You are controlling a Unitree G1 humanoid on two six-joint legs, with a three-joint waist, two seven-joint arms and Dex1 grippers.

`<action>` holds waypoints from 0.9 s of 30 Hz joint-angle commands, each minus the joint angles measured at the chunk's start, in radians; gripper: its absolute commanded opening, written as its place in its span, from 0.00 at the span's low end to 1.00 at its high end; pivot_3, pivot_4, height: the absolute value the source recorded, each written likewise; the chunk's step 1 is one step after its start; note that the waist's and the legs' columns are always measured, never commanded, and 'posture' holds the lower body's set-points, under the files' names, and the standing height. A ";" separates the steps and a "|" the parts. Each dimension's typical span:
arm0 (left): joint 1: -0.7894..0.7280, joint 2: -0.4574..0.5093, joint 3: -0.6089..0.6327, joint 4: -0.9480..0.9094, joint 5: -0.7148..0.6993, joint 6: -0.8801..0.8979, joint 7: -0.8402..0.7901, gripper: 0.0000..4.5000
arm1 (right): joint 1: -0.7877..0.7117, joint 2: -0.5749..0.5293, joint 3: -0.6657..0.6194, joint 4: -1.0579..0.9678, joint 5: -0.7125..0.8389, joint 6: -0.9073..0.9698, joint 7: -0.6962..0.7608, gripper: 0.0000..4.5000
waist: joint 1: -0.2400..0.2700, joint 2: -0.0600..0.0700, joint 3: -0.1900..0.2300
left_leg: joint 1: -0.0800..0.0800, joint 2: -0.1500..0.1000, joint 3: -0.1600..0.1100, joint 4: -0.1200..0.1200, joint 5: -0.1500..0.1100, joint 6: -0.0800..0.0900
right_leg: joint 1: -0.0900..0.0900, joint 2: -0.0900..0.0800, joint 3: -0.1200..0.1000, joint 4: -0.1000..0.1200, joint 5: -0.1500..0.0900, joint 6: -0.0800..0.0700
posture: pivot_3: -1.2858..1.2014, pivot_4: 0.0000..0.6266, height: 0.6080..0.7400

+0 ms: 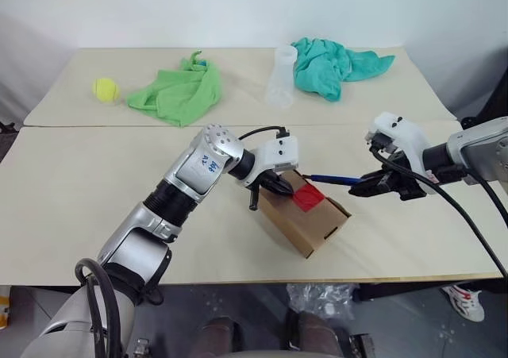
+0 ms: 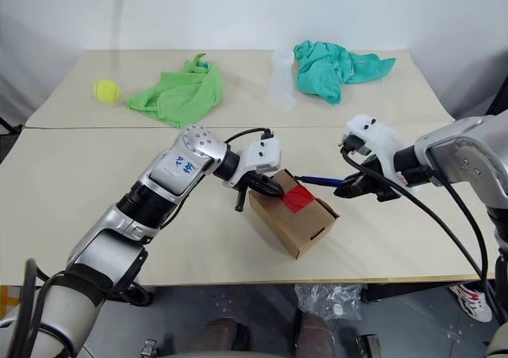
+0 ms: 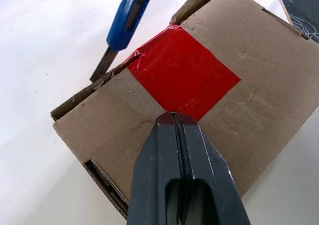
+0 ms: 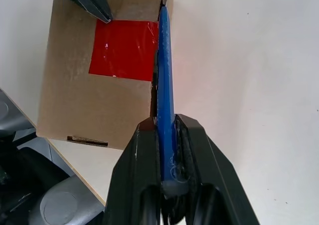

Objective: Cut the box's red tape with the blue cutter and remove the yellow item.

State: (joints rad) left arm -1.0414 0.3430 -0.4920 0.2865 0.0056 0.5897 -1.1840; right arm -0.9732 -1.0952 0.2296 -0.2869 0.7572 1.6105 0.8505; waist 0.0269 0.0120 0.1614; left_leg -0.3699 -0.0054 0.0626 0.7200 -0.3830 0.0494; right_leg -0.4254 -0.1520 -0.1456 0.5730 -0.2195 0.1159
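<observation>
Resting near the front edge of the tabletop, the box is seen slightly right of centre in the head views, turned at an angle. The red tape is stuck as a square patch across its top seam and appears whole.

The left hand is clenched shut with nothing between its fingers; its tips are pressed onto the box top at the corner of the red tape, at about 9 o'clock from the patch in the head views. In the left wrist view the closed fingers are seen meeting the cardboard just where the tape ends.

The blue cutter is gripped by the right hand, which is placed at 3 o'clock from the box. The cutter is pointed toward 9 o'clock, and its blade tip is set at the box's far top edge, just beside the tape.

At the far side of the tabletop, a tennis ball lies at 10 o'clock, a green cloth at 11 o'clock, a clear plastic cup at 12 o'clock, and a teal cloth at 1 o'clock from the box.
</observation>
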 commanded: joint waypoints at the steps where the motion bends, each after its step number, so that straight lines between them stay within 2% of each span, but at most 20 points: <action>1: 0.052 0.008 -0.063 0.066 0.067 0.037 0.034 0.00 | -0.020 -0.017 -0.011 -0.029 0.030 0.004 0.003 0.03 | 0.000 0.000 0.000 | 0.000 0.000 0.000 0.000 0.000 0.000 | 0.000 0.000 0.000 0.000 0.000 0.000 | 0.52 0.24 1.00; 19: 0.062 0.033 -0.069 0.042 0.066 0.049 0.014 0.00 | 0.036 -0.055 -0.010 -0.062 0.120 0.004 -0.047 0.03 | -0.001 0.000 0.000 | 0.000 0.000 0.000 0.000 0.000 0.000 | 0.000 -0.002 0.000 -0.001 0.000 0.000 | 0.52 0.24 1.00; 27: 0.071 0.048 -0.072 0.016 0.063 0.075 0.009 0.00 | 0.000 -0.070 0.022 -0.041 0.195 0.004 -0.069 0.03 | -0.003 0.000 0.000 | 0.000 0.001 0.000 -0.002 0.000 -0.001 | 0.000 -0.001 0.000 -0.002 0.000 0.000 | 0.52 0.24 1.00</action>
State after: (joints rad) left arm -1.0286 0.3652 -0.4920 0.2473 0.0055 0.6146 -1.1867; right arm -0.9494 -1.1505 0.2389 -0.3120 0.8991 1.6107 0.7714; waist 0.0236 0.0121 0.1614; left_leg -0.3697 -0.0042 0.0626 0.7183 -0.3833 0.0488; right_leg -0.4255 -0.1531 -0.1456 0.5710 -0.2196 0.1158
